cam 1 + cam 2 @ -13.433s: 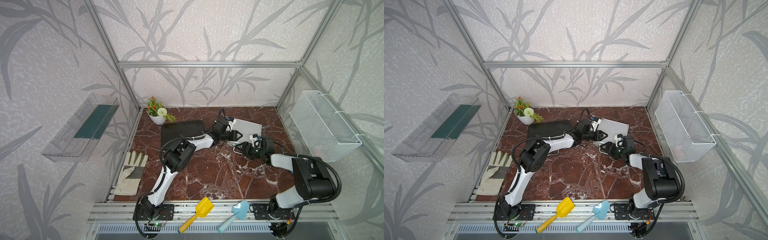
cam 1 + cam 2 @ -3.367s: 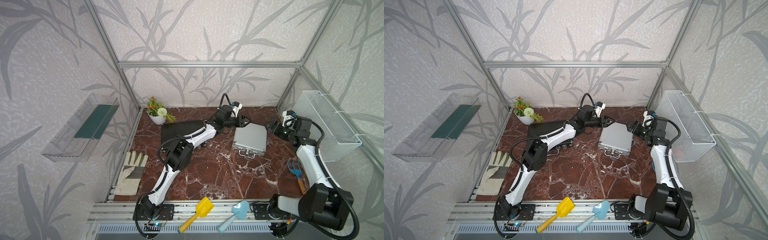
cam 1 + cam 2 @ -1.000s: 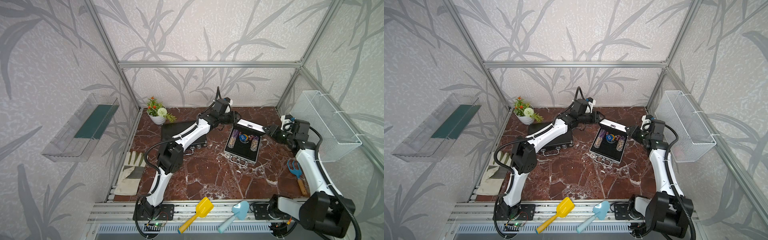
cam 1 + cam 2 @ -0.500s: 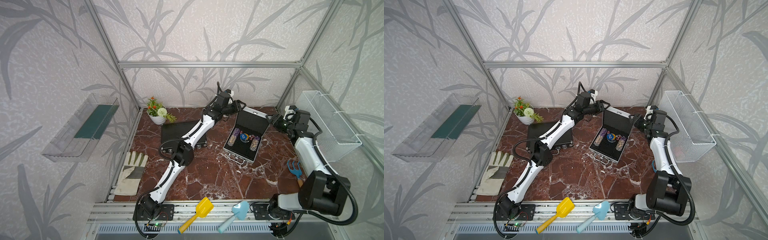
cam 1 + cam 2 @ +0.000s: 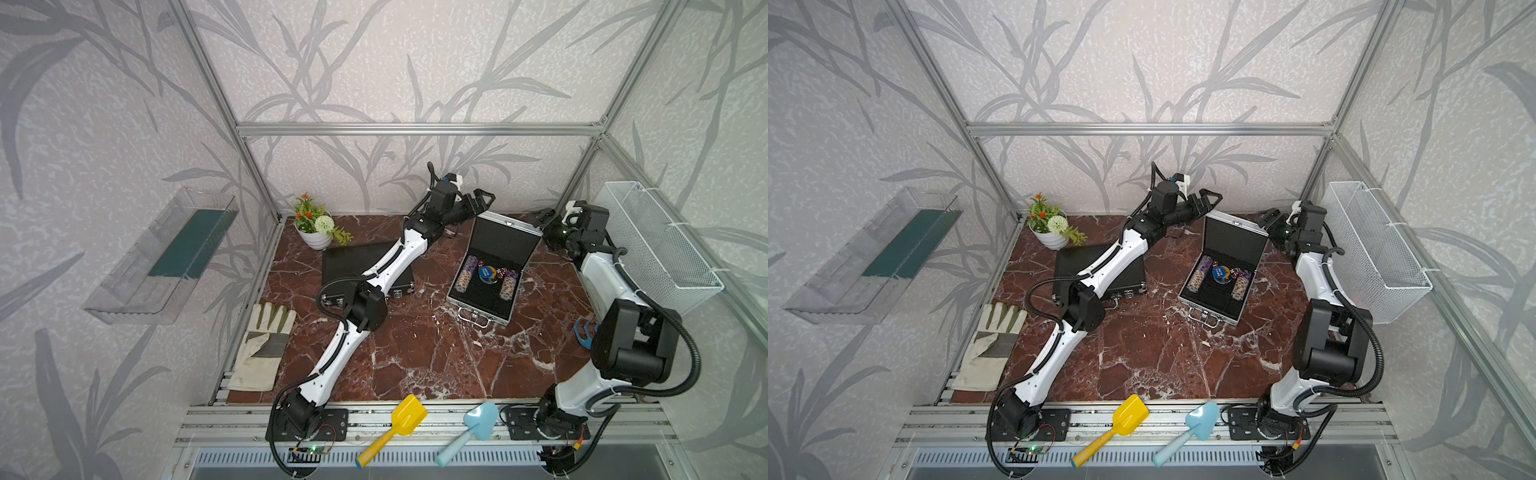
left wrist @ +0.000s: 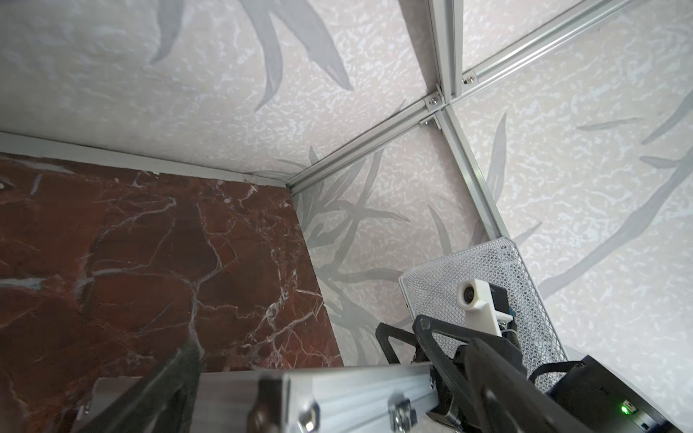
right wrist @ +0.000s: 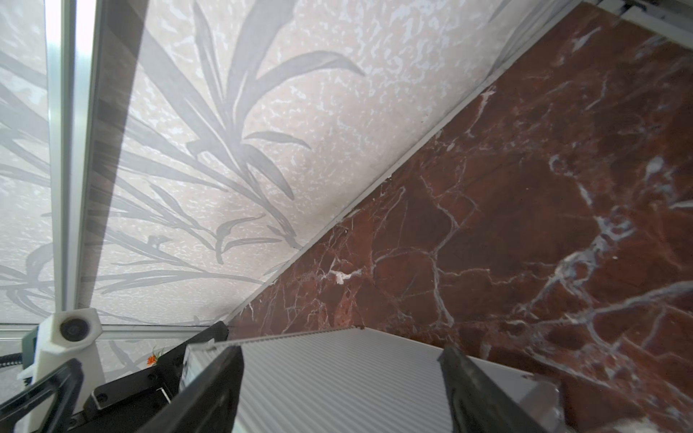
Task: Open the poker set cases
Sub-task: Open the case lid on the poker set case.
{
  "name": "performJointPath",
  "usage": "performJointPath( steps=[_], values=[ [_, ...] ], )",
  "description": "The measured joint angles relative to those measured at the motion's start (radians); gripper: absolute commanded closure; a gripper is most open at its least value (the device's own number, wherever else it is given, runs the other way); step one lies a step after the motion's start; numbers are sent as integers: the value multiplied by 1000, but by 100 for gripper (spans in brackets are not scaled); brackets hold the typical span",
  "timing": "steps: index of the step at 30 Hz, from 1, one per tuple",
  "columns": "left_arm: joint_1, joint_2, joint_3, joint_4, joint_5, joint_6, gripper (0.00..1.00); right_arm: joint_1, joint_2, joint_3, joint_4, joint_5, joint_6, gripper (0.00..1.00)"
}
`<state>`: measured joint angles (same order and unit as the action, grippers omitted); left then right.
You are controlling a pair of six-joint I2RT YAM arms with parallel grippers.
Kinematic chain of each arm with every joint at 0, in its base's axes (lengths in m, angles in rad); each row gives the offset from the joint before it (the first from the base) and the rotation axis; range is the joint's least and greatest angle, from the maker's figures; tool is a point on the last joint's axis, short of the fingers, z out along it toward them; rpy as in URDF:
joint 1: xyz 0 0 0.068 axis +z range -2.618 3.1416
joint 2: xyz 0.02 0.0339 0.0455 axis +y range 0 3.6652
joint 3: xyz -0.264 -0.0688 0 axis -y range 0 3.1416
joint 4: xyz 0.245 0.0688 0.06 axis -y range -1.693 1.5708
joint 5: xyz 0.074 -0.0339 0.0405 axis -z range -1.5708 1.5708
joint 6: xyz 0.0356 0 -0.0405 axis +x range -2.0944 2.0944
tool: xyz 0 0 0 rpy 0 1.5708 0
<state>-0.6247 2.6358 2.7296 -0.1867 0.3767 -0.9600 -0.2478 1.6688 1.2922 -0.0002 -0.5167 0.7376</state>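
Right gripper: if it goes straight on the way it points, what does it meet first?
The raised lid of the silver case; its ribbed back sits between the open fingers of the right gripper. How close, I cannot tell.

Silver case (image 5: 505, 241), under the left claw (image 5: 483, 202): ribbed aluminium shell, black lining.
Chips (image 5: 469, 274) inside: purple and white stacks.
Disc (image 5: 486, 272) between them: blue and yellow.
Black case (image 5: 353, 259), back along that claw's arm: ribbed black.
Table (image 5: 419, 353): red-brown marble, white veins.
Walls (image 5: 395, 62): pale, grey leaf pattern.
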Motion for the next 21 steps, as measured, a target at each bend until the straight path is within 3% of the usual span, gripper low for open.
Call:
performJointPath(
  steps=[2, 11, 15, 21],
  values=[
    [21, -1, 0, -19, -14, 25, 0, 2, 5, 7, 4, -2, 1, 1],
    [89, -140, -106, -283, -202, 309, 1, 13, 0, 17, 41, 42, -76, 1],
    [83, -320, -290, -335, -290, 403, 1, 31, -40, -30, 74, 66, -111, 1],
    [77, -580, -600, -332, -408, 444, 0, 33, -112, -65, 84, 73, -123, 1]
  ],
)
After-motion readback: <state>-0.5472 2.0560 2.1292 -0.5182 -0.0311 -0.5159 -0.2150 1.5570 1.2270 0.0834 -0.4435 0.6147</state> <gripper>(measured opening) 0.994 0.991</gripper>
